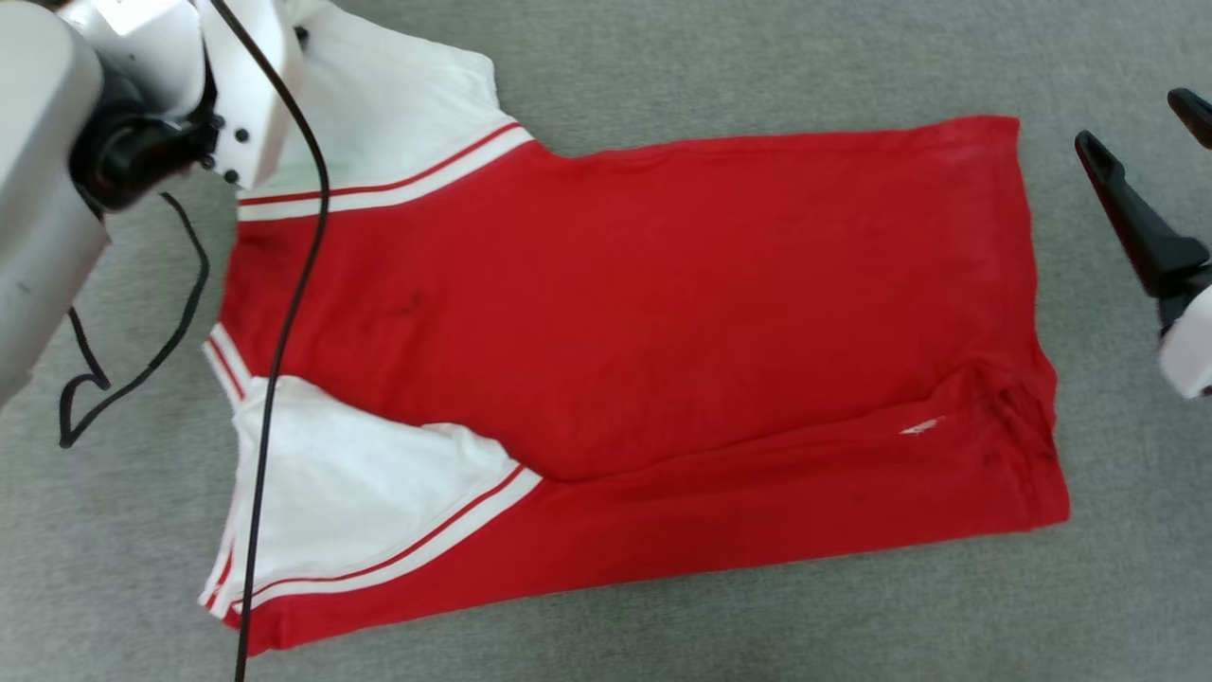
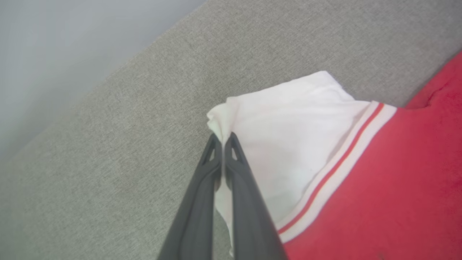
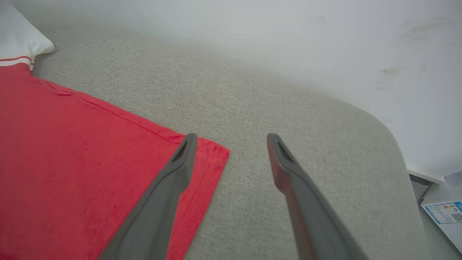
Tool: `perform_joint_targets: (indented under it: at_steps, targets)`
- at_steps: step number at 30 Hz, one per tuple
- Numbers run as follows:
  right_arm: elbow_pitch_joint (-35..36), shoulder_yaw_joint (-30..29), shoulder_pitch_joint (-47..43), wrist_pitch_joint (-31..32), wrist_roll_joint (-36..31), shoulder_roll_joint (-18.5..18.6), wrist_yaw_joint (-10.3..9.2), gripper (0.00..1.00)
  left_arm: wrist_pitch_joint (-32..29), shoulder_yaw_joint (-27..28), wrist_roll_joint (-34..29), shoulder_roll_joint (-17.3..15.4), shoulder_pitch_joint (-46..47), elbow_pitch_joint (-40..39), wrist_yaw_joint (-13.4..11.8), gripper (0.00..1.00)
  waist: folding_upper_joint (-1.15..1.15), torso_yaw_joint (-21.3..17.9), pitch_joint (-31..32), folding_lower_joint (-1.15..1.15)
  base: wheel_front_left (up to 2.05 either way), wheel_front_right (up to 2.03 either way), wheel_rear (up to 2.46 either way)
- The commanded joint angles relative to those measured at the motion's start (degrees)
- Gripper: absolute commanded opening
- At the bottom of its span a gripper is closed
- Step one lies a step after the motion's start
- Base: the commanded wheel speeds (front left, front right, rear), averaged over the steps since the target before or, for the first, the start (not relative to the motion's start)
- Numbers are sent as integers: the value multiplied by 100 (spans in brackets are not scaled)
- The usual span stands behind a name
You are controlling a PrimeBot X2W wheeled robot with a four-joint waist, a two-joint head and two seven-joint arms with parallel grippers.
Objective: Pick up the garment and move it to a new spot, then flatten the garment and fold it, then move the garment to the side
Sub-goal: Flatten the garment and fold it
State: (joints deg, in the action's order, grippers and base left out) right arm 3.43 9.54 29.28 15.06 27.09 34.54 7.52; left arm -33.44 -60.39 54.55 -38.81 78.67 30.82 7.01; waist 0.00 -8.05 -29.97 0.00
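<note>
- My left gripper (image 2: 222, 139) is closed, its two dark fingers pinching the bunched outer edge of the garment's white far sleeve (image 2: 288, 137).
- My right gripper (image 3: 231, 139) stands wide open and holds nothing. One finger is over the red hem corner, the other over bare cloth; I cannot tell whether either touches.
- A black cable (image 1: 284, 313) from my left arm (image 1: 57, 142) hangs across the near sleeve and collar end.
- The garment (image 1: 644, 313) lies flat, plain red side up, in the middle of the grey fabric surface (image 1: 663, 57).
- Its long axis runs side to side, with the sleeves toward my left and the hem toward my right.
- Beyond the surface's rounded far right corner stands a pale wall (image 3: 288, 43), with a white labelled box (image 3: 444, 209) below it.
</note>
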Motion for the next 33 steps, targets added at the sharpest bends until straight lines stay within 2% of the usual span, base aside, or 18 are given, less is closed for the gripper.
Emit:
perform_joint_targets:
  at_steps: [1, 7, 10, 13, 17, 22, 26, 30, 31, 32, 33]
  targets:
    - [-20, 60, 171, 221, 167, 145, -7, 100, 85, -16, -55, 34, -78, -79, 11, 0, 0, 162, 127, 0, 0, 0, 0]
    - [-407, 597, 779, 1880, 957, 816, -8, 100, 405, -131, -162, 92, -205, -504, 26, 0, 0, 412, 191, 0, 0, 0, 0]
    - [-700, 860, 1110, 2630, 1274, 918, -7, 100, 500, -168, -226, 118, -206, -690, 23, 0, 0, 517, 165, 0, 0, 0, 0]
    - [-1026, 1078, 1419, 3127, 1361, 940, -7, 100, 556, -197, -288, 167, -175, -855, 18, 0, 0, 620, 105, 0, 0, 0, 0]
    - [-1535, 1269, 1774, 3414, 1331, 809, -7, 100, 640, -186, -321, 244, -99, -1032, -2, 0, 0, 757, -17, 0, 0, 0, 0]
    - [-2159, 1439, 2029, 3394, 1178, 644, -8, 100, 707, -159, -354, 311, -19, -1143, -26, 0, 0, 904, -184, 0, 0, 0, 0]
    - [-2648, 1747, 1878, 3450, 1245, 409, -4, 100, 764, -159, -336, 339, 9, -1141, -16, 0, 0, 987, -287, 0, 0, 0, 0]
    - [-2820, 2119, 1638, 3401, 1440, 270, 26, 100, 806, -189, -305, 360, -42, -1092, -7, 0, 0, 1005, -321, 0, 0, 0, 0]
    - [-2836, 2131, 1647, 3279, 1450, 265, 26, 43, 813, -196, -307, 355, -47, -1076, -4, 0, 0, 998, -319, 0, 0, 0, 0]
    - [-2845, 2136, 1681, 3146, 1447, 284, 25, 0, 827, -201, -308, 350, -51, -1057, 0, 0, 0, 988, -308, 0, 0, 0, 0]
    - [-2866, 2130, 1733, 3020, 1431, 320, 21, 0, 844, -205, -297, 344, -59, -1035, 4, 0, 0, 977, -287, 0, 0, 0, 0]
